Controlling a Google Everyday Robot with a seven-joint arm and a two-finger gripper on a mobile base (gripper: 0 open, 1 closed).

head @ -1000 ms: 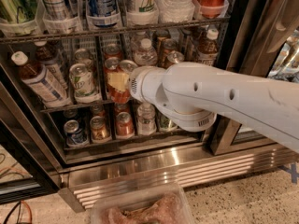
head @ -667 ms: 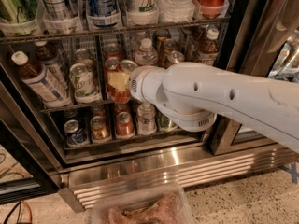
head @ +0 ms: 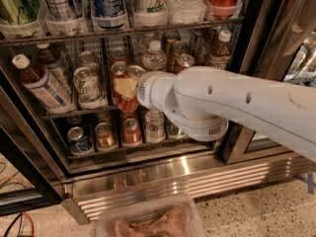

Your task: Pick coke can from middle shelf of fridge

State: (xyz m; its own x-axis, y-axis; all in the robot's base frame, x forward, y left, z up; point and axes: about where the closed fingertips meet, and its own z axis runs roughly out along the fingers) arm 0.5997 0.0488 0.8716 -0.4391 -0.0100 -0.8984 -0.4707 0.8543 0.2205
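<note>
Gripper (head: 126,92) clamped around the coke can (head: 128,104).
The can is held upright just in front of the middle shelf (head: 64,113) of the fridge (head: 158,174), at 9 o'clock from the white wrist (head: 155,90).

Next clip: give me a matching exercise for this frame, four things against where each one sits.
Things:
1 gripper
2 green-and-white can
3 gold-brown can
4 ribbed grille

Places:
a on the lowest shelf
b at the coke can just in front of the middle shelf
c at the base of the fridge
d on the middle shelf, left of the coke can

Pairs: 1-b; 2-d; 3-a; 4-c
</note>
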